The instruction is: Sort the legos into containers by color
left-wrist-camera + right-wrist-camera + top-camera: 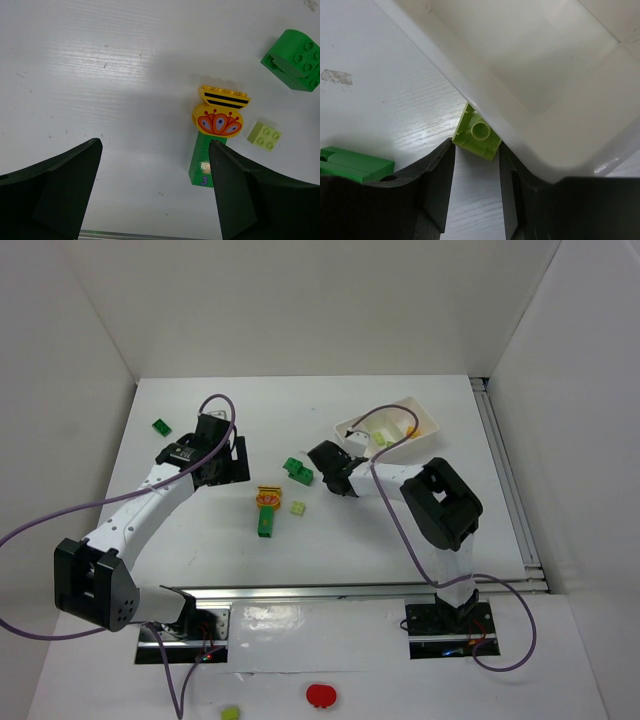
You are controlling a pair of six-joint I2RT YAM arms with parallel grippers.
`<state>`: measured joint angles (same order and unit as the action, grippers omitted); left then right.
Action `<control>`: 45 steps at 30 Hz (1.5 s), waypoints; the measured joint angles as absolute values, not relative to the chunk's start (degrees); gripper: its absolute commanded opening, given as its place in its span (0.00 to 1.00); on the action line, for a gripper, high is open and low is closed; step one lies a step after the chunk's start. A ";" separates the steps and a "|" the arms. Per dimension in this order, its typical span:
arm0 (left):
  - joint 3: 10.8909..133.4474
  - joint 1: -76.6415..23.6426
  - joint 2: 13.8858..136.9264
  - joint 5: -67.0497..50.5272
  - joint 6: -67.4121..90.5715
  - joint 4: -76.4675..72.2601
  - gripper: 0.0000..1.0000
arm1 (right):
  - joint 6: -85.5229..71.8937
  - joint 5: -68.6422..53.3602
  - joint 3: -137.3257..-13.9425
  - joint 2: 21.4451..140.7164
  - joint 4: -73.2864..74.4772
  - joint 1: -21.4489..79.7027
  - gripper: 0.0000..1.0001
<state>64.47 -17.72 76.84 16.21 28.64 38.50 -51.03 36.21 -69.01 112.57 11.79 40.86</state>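
Our right gripper (476, 152) has its jaws drawn narrow onto a lime brick (476, 131). The brick is pressed against the outer wall of the white tray (485, 85), hollow underside towards the wrist camera. We cannot tell whether it rests on the table. We judge it light, rigid and slick, so its flat opposite sides are the place to hold; a corner grip could let it twist out. Our left gripper (155, 150) hangs wide and empty near a yellow bee-striped piece (222, 97) on a dark green brick (202, 167).

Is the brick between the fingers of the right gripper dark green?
No, the brick clamped in the right gripper is lime-yellow, not dark green.
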 measured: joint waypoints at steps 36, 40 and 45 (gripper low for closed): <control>64.49 -18.15 77.82 15.35 28.86 38.22 0.97 | -33.10 30.57 -83.79 110.63 13.10 19.99 0.73; 64.75 -18.15 77.80 16.08 28.86 38.85 0.97 | -32.71 30.41 -80.71 107.11 12.82 20.91 0.63; 66.06 -18.15 77.69 17.89 28.80 39.64 0.97 | -29.43 25.80 -70.76 95.94 11.16 28.01 0.79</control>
<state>66.06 -18.15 77.69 17.89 28.80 39.64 -29.43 25.80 -70.76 95.94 11.16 28.01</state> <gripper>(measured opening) 0.971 0.659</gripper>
